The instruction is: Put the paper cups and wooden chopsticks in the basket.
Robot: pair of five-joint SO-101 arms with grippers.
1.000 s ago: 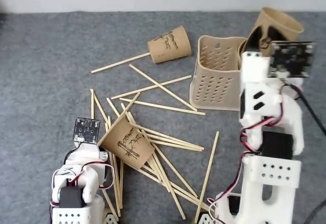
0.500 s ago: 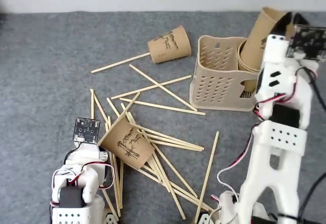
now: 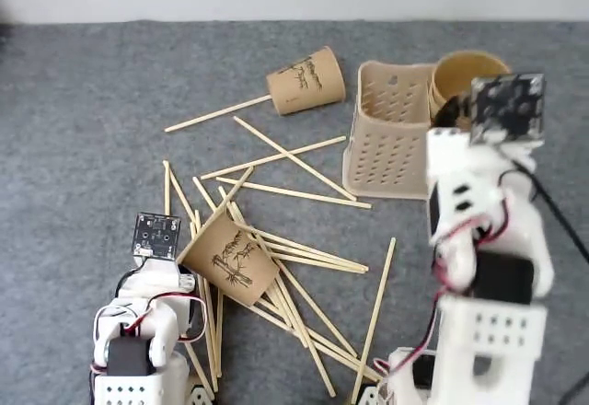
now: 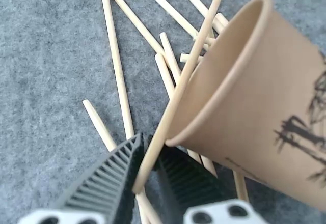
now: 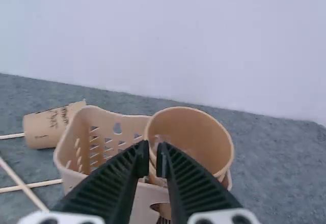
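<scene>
1. Overhead, we log a counter (image 3: 83, 101) covered in grey felt, with a pale wall (image 5: 163, 30) behind it.
2. Basket (image 3: 386, 152): beige and perforated, it stands at the counter's far right. The upright cup (image 3: 467, 72) stands in its right end, mouth up.
3. Lying cup (image 3: 306, 80): on its side just left of the basket, not touching it.
4. Near cup (image 3: 230, 258): on its side atop the wooden chopsticks (image 3: 304, 267) scattered across the counter's middle.
5. Left arm (image 3: 138, 331): we find it low at the near left edge. The left end effector (image 4: 148, 150) is shut on nothing beside the end of one chopstick (image 4: 188, 66), which leans over the near cup's rim.
6. Right arm (image 3: 479, 239): raised in front of the basket. The right end effector (image 5: 153, 155) is pressed almost together and grips the near-left rim of the upright cup.
</scene>
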